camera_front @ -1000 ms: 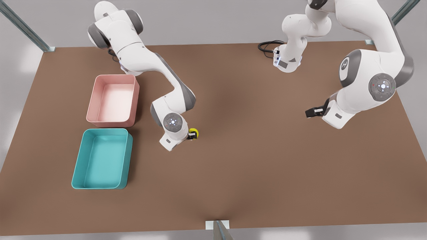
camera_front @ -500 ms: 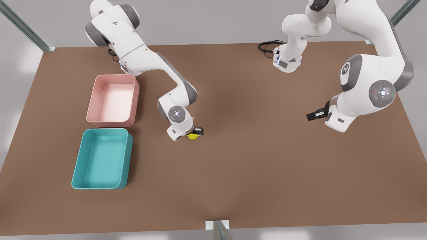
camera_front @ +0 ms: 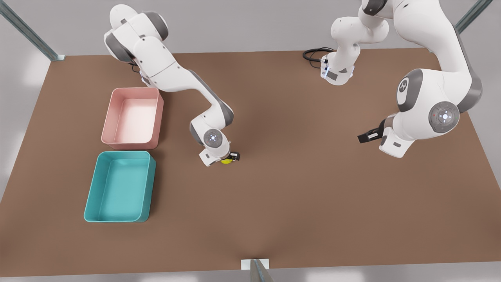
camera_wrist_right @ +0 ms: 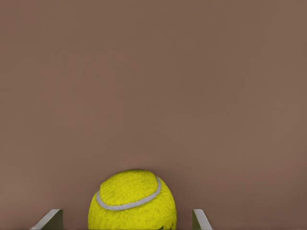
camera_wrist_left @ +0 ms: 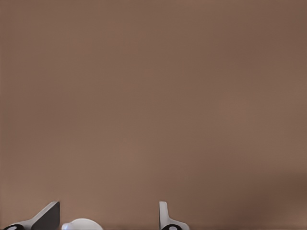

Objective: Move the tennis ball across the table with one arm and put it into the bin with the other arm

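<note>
Straddling the small yellow-green fuzzy tennis ball, my right gripper sits open, ball between its fingers, not clamped. Rectangular teal plastic bin lies well off behind its wrist. Left gripper waits open, far away.

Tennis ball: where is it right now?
In the front view the tennis ball sits mid-table between the right gripper's open fingers, to the front view's right of the bin.
</note>
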Motion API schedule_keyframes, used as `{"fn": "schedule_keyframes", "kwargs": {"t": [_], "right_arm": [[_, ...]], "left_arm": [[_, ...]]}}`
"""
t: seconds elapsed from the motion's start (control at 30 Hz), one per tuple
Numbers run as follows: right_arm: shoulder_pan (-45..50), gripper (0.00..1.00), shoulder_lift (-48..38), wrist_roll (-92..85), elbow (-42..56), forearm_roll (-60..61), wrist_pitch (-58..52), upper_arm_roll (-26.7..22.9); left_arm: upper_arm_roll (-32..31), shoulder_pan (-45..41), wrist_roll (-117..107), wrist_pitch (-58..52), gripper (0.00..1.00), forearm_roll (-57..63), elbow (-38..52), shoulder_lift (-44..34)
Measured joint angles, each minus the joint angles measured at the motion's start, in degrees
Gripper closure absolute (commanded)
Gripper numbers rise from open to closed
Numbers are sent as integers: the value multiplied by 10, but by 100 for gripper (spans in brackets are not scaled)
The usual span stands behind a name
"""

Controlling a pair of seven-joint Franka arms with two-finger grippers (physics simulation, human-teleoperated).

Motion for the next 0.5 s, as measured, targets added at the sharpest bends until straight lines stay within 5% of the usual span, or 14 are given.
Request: {"fn": "schedule_keyframes", "kwargs": {"t": [0.5], "right_arm": [[10,0,26,18,-3,0,26,-1]], "left_arm": [[0,-1,-8,-1,0,1,1,0]]}}
